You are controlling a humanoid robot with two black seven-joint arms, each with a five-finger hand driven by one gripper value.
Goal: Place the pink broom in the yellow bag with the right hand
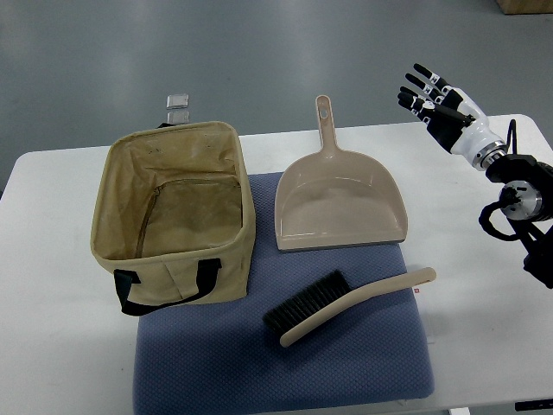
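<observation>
Lying on the blue mat [216, 363], pale broom [350, 304], black-bristled; right hand [441, 105] fingers spread.

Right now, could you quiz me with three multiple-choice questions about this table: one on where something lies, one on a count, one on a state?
1. Where does the broom lie?
A. Inside the bag
B. On the blue mat, nearer the camera than the dustpan
C. Inside the dustpan

2. How many robot hands show?
A. One
B. Two
C. None

3. What is the bag's state?
A. Zipped shut
B. Lying flat, folded
C. Standing open, nothing inside

Answers:
1 B: the broom rests on the blue mat, with the dustpan beyond it.
2 A: only the right hand shows, fingers spread, raised at the table's far right.
3 C: the bag shows its bare lining.
</observation>
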